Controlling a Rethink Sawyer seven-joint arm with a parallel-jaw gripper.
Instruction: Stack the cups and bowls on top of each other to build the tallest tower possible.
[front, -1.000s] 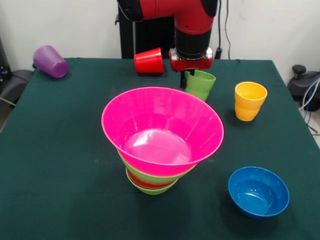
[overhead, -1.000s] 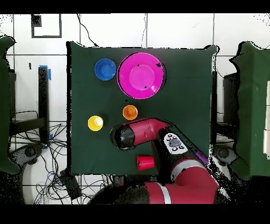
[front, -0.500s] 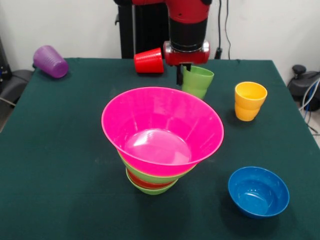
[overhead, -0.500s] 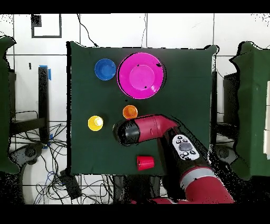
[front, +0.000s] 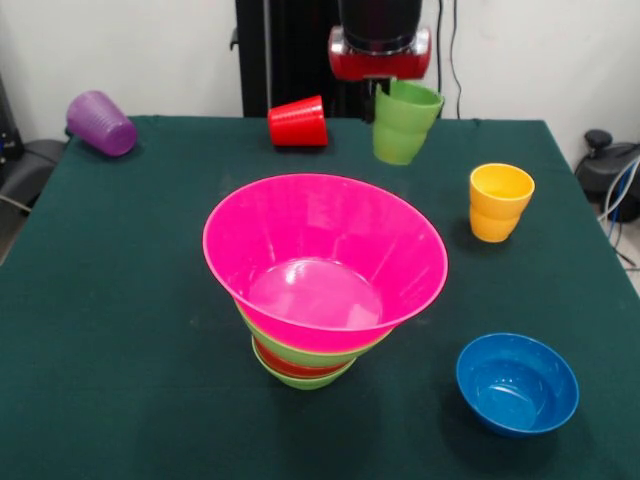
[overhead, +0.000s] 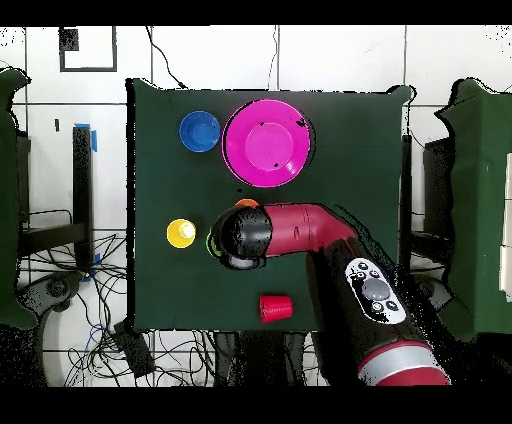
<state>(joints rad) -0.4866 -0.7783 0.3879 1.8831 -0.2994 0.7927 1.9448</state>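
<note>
My gripper (front: 384, 98) is shut on the rim of the light green cup (front: 404, 124) and holds it in the air above the table's far side, beyond the tower. The tower (front: 305, 355) is nested bowls: small green, red-orange and large green, with the huge pink bowl (front: 325, 255) on top. In the overhead view the pink bowl (overhead: 265, 142) shows, and the arm's end (overhead: 245, 237) hides the gripper. Only a green sliver of the cup (overhead: 212, 243) and an edge of the orange cup (overhead: 246, 204) show there.
The blue bowl (front: 517, 383) stands alone at the near right. The yellow cup (front: 500, 202) stands upright at the right. The red cup (front: 298, 121) and the purple cup (front: 100, 122) lie on their sides at the far edge.
My gripper has risen with the light green cup, lifting it clear of the table. The arm has swung over the orange cup in the overhead view.
</note>
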